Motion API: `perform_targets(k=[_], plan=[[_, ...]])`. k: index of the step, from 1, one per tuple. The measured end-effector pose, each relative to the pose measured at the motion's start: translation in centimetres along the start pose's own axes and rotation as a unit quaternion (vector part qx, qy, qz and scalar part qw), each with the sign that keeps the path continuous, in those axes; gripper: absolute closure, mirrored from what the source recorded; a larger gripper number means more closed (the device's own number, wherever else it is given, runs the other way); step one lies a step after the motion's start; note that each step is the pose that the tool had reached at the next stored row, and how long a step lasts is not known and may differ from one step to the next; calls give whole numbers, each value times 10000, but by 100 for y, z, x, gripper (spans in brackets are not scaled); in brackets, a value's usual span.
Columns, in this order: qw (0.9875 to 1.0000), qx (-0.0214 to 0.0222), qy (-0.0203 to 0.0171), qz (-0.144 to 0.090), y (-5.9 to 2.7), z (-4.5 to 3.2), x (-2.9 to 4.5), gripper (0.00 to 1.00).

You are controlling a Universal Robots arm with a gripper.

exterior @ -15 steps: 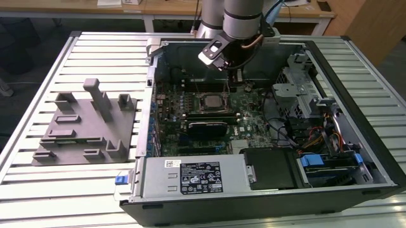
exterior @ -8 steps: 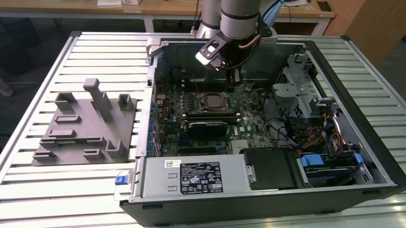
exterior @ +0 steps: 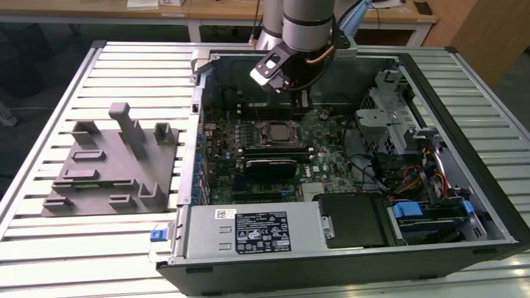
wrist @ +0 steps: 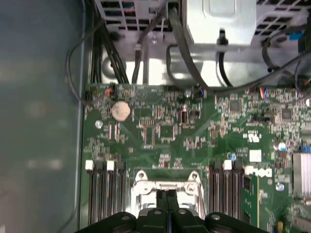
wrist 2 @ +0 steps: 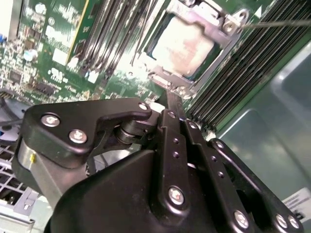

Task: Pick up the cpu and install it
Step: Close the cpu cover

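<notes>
The cpu (wrist 2: 187, 42), a flat square with a silvery-white top, lies inside the motherboard socket, with the metal socket frame (wrist 2: 221, 26) around it. In the exterior view the socket (exterior: 277, 132) sits mid-board in the open computer case. My gripper (exterior: 302, 109) hangs just above and behind the socket, toward the case's far wall. Its black fingers (wrist: 167, 198) are pressed together with nothing visible between them, and their tips hover over the socket frame (wrist: 165, 184). In the second wrist view the gripper (wrist 2: 170, 99) ends just short of the cpu's edge.
Memory slots (wrist: 104, 194) flank the socket on both sides. Cables (wrist: 184, 53) and a drive cage (exterior: 398, 118) crowd one end of the case (exterior: 331, 261). A grey fixture block (exterior: 116, 161) stands on the slatted table at the exterior view's left.
</notes>
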State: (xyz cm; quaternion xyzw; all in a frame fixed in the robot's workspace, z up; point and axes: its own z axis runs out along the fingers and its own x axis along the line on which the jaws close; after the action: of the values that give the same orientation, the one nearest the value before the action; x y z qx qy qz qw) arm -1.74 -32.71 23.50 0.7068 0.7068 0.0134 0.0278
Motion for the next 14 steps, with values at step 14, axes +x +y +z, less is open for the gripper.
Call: perform_targets(k=[14], plan=[[10000,-1,0,0,-253,80,-4,89]])
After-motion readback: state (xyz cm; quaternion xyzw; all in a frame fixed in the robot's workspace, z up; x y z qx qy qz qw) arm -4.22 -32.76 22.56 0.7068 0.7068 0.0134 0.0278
